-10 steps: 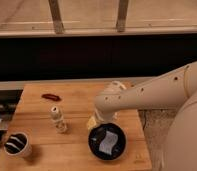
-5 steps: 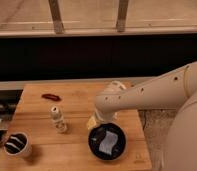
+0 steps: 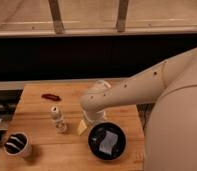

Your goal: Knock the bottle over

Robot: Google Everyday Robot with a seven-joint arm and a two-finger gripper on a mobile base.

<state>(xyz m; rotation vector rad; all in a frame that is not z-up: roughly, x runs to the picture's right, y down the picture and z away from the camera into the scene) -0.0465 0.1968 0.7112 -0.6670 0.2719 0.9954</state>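
The bottle is small, slim and whitish-cream with a dark top. It stands upright on the wooden table, left of centre. My white arm reaches in from the right, and its wrist hangs over the middle of the table. The gripper points down below the wrist, a short way right of the bottle and apart from it. Only a pale yellowish part of it shows under the wrist.
A white cup with dark contents stands at the front left corner. A small red object lies at the back left. A black bowl holding a pale piece sits front right, just below the wrist. A dark wall runs behind the table.
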